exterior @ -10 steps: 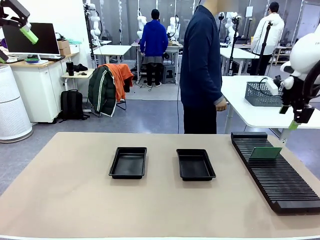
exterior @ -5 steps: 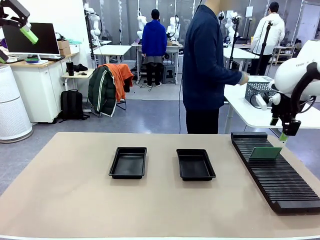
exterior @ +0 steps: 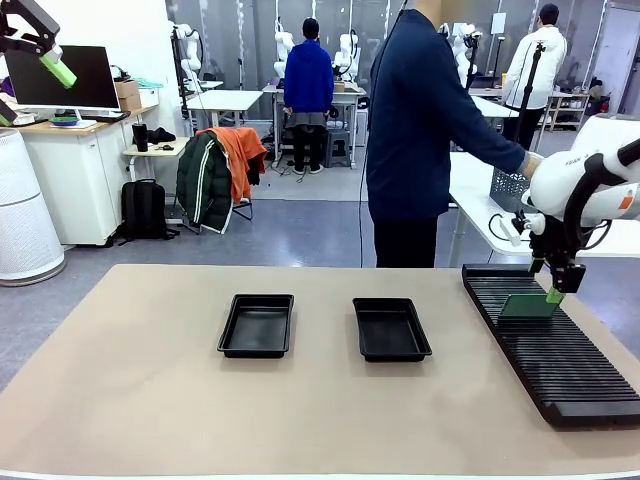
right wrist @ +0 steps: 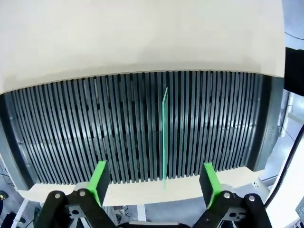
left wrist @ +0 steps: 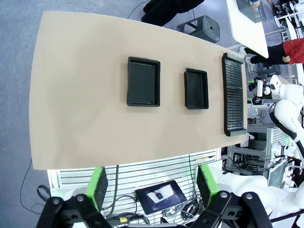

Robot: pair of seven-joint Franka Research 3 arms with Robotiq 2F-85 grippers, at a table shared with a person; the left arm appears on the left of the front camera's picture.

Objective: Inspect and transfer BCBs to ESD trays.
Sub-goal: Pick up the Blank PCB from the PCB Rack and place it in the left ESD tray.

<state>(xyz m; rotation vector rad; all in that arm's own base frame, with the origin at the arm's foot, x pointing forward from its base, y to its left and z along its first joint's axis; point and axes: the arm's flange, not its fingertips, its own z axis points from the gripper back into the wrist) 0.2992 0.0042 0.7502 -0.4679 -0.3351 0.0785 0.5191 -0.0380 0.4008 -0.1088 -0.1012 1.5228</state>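
From the front, the right gripper is hovering just above the BCB, which is standing upright in the rack along the worktop's right edge. The ESD trays are sitting mid-worktop. From its wrist, the left gripper is hanging high, fingers apart. The right wrist view is showing its fingers spread, clear of the BCB.

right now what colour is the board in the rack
The board is green; front view shows it best.
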